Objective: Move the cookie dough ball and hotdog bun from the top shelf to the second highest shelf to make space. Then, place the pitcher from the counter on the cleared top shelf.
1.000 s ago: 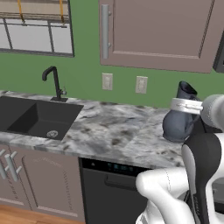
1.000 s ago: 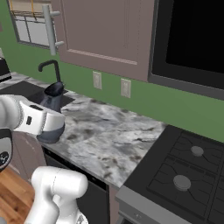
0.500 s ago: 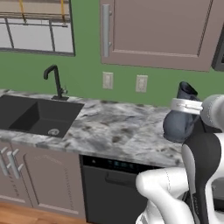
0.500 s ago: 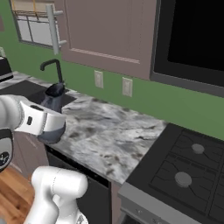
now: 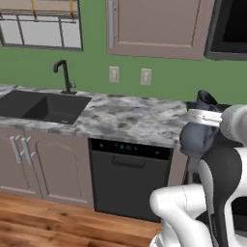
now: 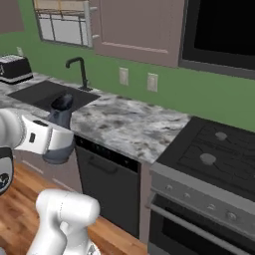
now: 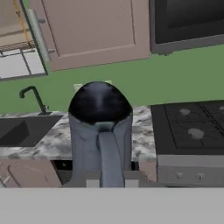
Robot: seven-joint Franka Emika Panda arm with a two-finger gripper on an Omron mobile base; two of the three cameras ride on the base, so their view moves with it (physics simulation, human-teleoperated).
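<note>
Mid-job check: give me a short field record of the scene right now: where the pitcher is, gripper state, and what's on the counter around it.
pitcher: dark blue-grey pitcher, held up at the end of the arm, off the counter, in front of the cabinet fronts
gripper: fingertips hidden behind the pitcher in the hand view; grip itself not visible
counter: marbled counter, black toaster on it at the far left, past the sink
sink: black sink with black tap at the counter's left
stove: black stove to the counter's right
dishwasher: dark dishwasher under the counter

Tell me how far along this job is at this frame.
The pitcher is off the counter, carried at the gripper in front of the cabinets. Placing it on the top shelf remains. No fridge is in view, so the dough ball and bun moves can't be checked.
</note>
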